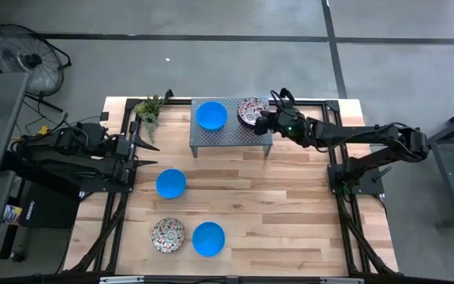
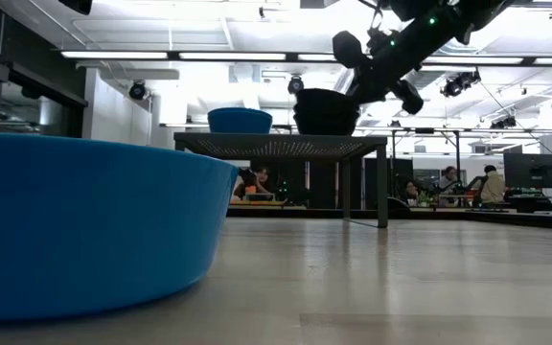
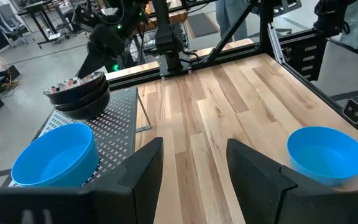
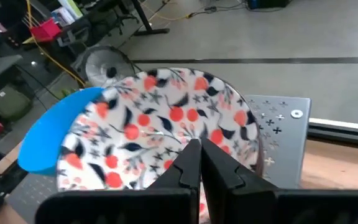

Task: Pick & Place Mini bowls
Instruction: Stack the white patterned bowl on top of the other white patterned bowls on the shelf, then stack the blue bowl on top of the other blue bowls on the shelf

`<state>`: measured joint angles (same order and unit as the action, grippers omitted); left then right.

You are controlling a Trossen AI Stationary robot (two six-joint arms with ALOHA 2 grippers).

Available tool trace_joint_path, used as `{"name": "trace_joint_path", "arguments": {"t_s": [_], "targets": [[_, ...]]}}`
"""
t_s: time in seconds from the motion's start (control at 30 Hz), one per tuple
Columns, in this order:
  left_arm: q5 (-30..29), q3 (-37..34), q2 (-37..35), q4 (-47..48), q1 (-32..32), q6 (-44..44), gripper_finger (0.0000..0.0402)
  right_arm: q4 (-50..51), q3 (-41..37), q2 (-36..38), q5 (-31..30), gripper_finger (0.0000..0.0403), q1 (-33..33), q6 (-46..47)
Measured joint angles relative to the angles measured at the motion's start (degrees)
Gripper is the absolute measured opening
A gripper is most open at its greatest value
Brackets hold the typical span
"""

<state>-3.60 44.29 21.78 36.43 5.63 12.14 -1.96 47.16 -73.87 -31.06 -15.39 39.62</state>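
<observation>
The right end effector (image 1: 263, 120) reaches over the grey perforated stand (image 1: 231, 136) at the far side of the surface (image 1: 290, 213), its fingers (image 4: 194, 165) shut and empty over the near side of a floral bowl (image 4: 160, 134). That bowl is white inside with red berries and dark leaves. From the left wrist it sits on top of two other bowls of the same size, with dark outer walls, so the three form a short stack. The stack stands on the stand's end nearest this end effector.

Just beyond the stack, on the same stand, sits a plain blue bowl (image 1: 211, 116); the two are close but whether they touch is unclear. The stand's edge lies right under the end effector, and a potted plant (image 1: 150, 110) stands past its far end.

The left end effector (image 1: 146, 152) waits released at the surface's left edge. A blue bowl (image 1: 171, 184) lies just ahead of it. Farther off, near the front edge, a floral bowl (image 1: 168, 234) and another blue bowl (image 1: 208, 239) sit side by side, almost touching.

Below the right arm the wood is bare from the stand to the front edge.
</observation>
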Motion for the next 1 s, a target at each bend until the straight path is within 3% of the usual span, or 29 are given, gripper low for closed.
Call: {"name": "trace_joint_path", "arguments": {"t_s": [0.2, 0.37, 0.53, 0.8, 1.0], "targets": [[-0.04, 0.00, 0.00, 0.01, 0.00, -0.02, 0.0172, -0.87, 4.17, 0.19, 2.29, 0.0000, 0.02, -4.82], [-0.11, 0.00, 0.00, 0.01, 0.01, -0.08, 0.0172, 0.59, 9.92, 0.22, 7.72, 0.0000, 0.15, -7.62], [-0.11, 0.00, 0.00, 0.10, 0.00, -0.20, 0.0172, 7.47, 15.48, 0.24, 11.06, 0.0000, 2.52, -8.70], [-0.09, 0.00, 0.00, 0.12, 0.00, -0.17, 0.0172, 20.18, 21.34, 0.24, 9.07, 0.0000, 10.12, -4.97], [0.07, 0.00, 0.00, 0.12, 0.01, -0.19, 0.0172, 21.58, 21.64, 0.24, 8.87, 0.0000, 16.07, -1.14]]}}
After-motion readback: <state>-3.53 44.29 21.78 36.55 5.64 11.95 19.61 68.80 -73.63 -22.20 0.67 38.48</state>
